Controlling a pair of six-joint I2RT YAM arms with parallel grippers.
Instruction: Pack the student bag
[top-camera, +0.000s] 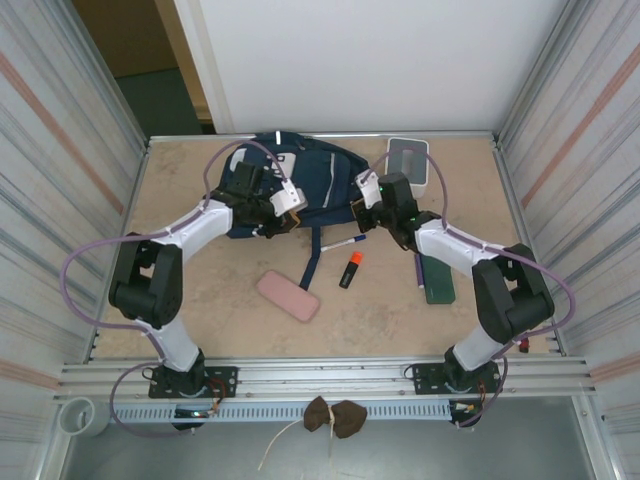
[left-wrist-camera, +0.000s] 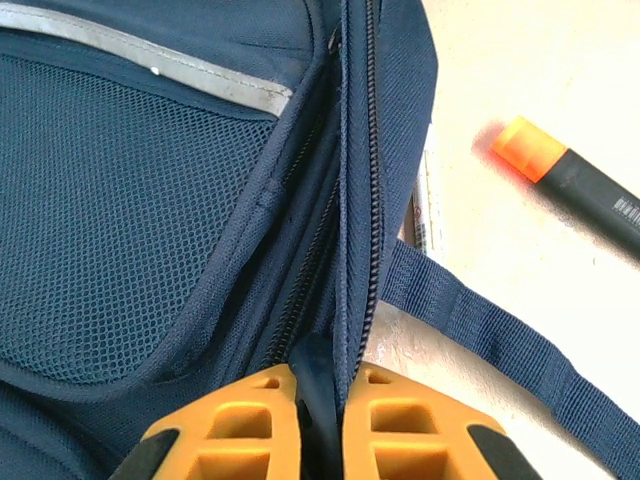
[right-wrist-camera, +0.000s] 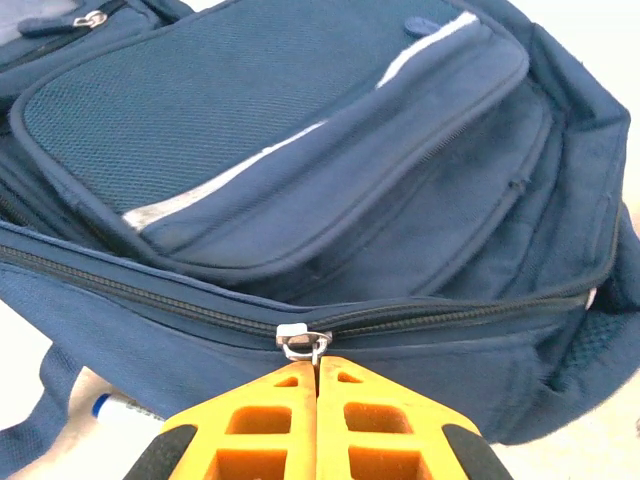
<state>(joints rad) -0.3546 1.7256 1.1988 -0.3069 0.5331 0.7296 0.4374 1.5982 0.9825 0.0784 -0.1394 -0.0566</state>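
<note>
The student bag (top-camera: 310, 172) is a navy backpack lying at the back middle of the table. My left gripper (top-camera: 283, 222) sits at the bag's near left edge. In the left wrist view its orange fingers (left-wrist-camera: 250, 420) are shut on a fold of the bag's fabric (left-wrist-camera: 318, 350) beside a zipper line. My right gripper (top-camera: 362, 215) is at the bag's near right edge. In the right wrist view it (right-wrist-camera: 318, 362) is shut on the metal zipper pull (right-wrist-camera: 303, 342) of the bag's (right-wrist-camera: 280, 130) long zipper. To the right of the pull the zipper teeth have parted a little.
On the table in front of the bag lie a pink case (top-camera: 288, 296), an orange highlighter (top-camera: 350, 270), a white pen (top-camera: 340, 243) and a dark pen (top-camera: 310, 265). A dark green book (top-camera: 438, 280) lies right, a white-grey box (top-camera: 408, 160) back right. A bag strap (left-wrist-camera: 500, 340) trails across the table.
</note>
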